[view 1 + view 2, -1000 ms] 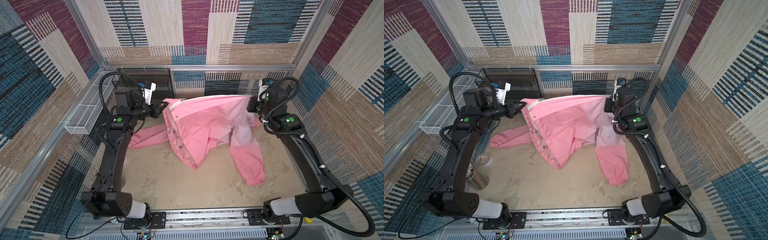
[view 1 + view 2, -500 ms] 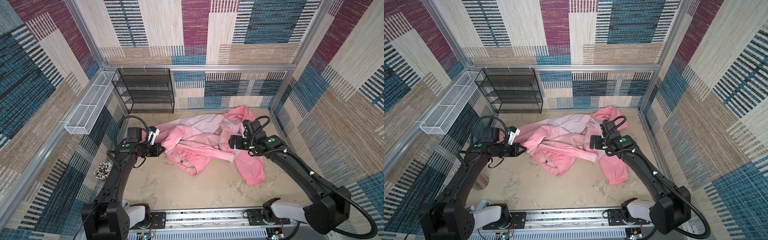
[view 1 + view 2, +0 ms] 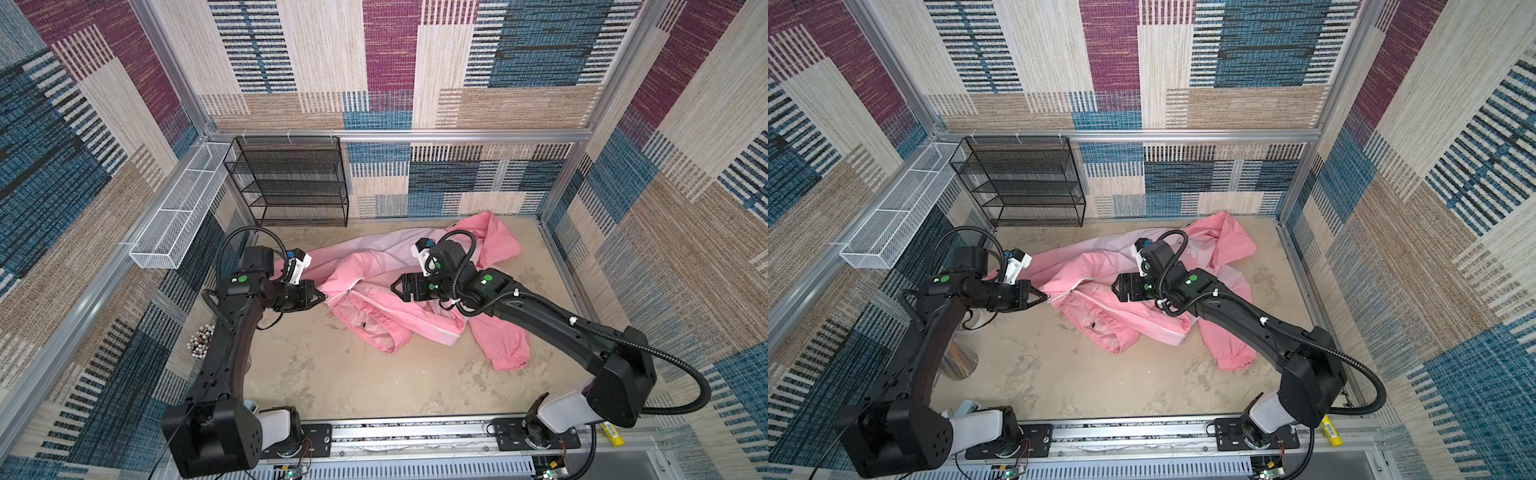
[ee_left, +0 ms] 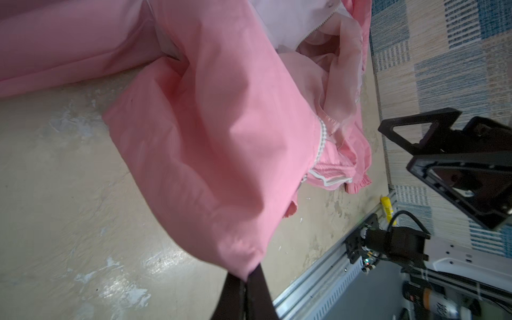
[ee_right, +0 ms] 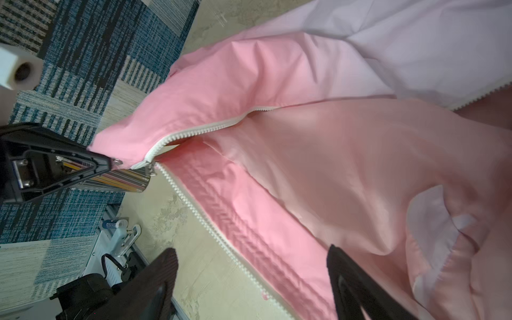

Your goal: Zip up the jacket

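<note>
Left fingers (image 4: 261, 299) pinch the jacket (image 3: 374, 316) corner; spread right fingers (image 5: 151, 285) apparently hover above.

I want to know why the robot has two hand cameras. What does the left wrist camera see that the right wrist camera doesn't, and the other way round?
Only the left wrist view shows a sleeve cuff and a small yellow object. Only the right wrist view shows the bottom end of the zipper, where its two white rows of teeth split apart, unzipped. Both views show the pink jacket lying on the table, the left gripper pinching a corner of it, and the right gripper open and holding nothing.
</note>
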